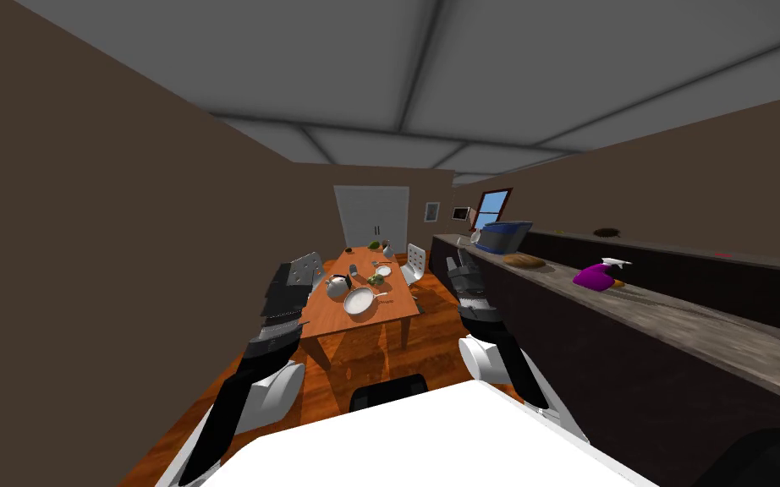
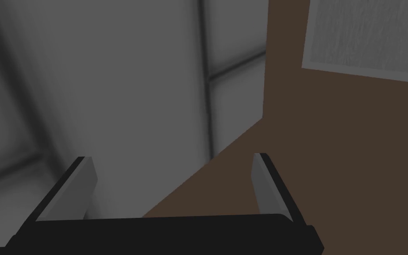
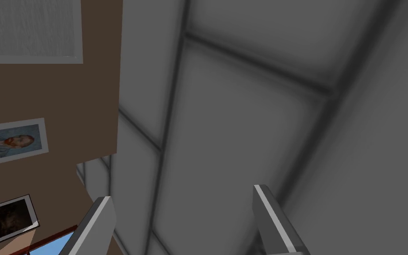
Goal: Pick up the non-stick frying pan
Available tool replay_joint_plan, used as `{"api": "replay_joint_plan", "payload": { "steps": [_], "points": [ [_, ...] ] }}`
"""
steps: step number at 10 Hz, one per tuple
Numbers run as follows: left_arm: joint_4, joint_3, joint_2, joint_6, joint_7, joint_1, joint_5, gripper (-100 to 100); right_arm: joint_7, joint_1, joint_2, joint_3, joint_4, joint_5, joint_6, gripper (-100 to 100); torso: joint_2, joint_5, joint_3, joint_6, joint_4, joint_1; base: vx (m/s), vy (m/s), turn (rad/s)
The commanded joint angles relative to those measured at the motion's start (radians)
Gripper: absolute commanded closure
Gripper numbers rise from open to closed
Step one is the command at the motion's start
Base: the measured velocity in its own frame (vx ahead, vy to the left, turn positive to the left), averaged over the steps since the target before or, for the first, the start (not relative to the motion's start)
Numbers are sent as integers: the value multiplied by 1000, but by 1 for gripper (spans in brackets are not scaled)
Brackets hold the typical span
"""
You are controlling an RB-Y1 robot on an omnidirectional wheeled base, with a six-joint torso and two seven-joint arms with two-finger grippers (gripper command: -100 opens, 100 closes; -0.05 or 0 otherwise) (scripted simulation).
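From the head camera: there's the frying pan (image 1: 360,301), pale and round, sitting on the near half of the wooden table (image 1: 339,331) straight ahead, with its handle angled off toward the counter side. A rounded kettle (image 1: 337,287) stands just beside it on the robot's left. Past the pan there's a clump of green broccoli (image 1: 376,279) and a small white plate (image 1: 383,271). White chairs flank the table, one (image 1: 414,262) on the counter side and one (image 1: 306,269) opposite. Along the right runs a long dark counter (image 1: 676,325), carrying a purple spray bottle (image 1: 597,276), a brown loaf (image 1: 524,261) and a blue box (image 1: 502,236). The left arm (image 1: 274,338) and the right arm (image 1: 477,309) are both raised in front of the chest, either side of the table, and the pan lies between them, well apart from both. Over to the left wrist: the left gripper (image 2: 172,157) has its two blades spread wide with nothing between them. And the right wrist: the right gripper (image 3: 182,192) looks the same, blades parted and holding nothing.
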Motion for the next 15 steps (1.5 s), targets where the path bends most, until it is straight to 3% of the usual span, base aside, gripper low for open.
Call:
{"api": "replay_joint_plan", "payload": {
  "steps": [1,4,6,8,11,12,13,14,15],
  "points": [
    [50,8,27,46,6,-47,18,-100,0,0,0,0,0,0,0,0,0,0,0,0,0,0,-69,-81,186],
    [106,11,42,71,10,-78,28,-100,0,0,0,0,0,0,0,0,0,0,0,0,0,0,-44,-47,69],
    [182,19,67,124,19,-144,49,-100,0,0,0,0,0,0,0,0,-1,0,0,0,0,1,-53,-63,146],
    [206,19,67,124,19,-144,49,-100,0,0,0,0,0,0,0,0,-1,0,0,0,0,-1,-23,-49,32],
    [296,28,88,182,30,-217,69,-100,0,0,0,0,0,0,0,0,-2,0,-1,0,0,1,-30,-41,100],
    [318,28,88,182,30,-217,69,-100,0,0,0,0,0,0,0,0,-2,0,-1,0,0,0,-33,-55,66],
    [353,33,97,212,36,-254,78,-100,0,0,0,0,0,0,0,0,-2,0,-1,0,0,0,-46,-64,101],
    [378,33,97,212,36,-254,78,-100,0,0,0,0,0,0,0,0,-1,0,-1,0,0,-1,-34,-55,61],
    [403,38,106,243,43,-292,87,-100,0,0,0,0,0,0,0,0,-1,0,-1,0,0,0,-23,-64,110]
  ]
}}
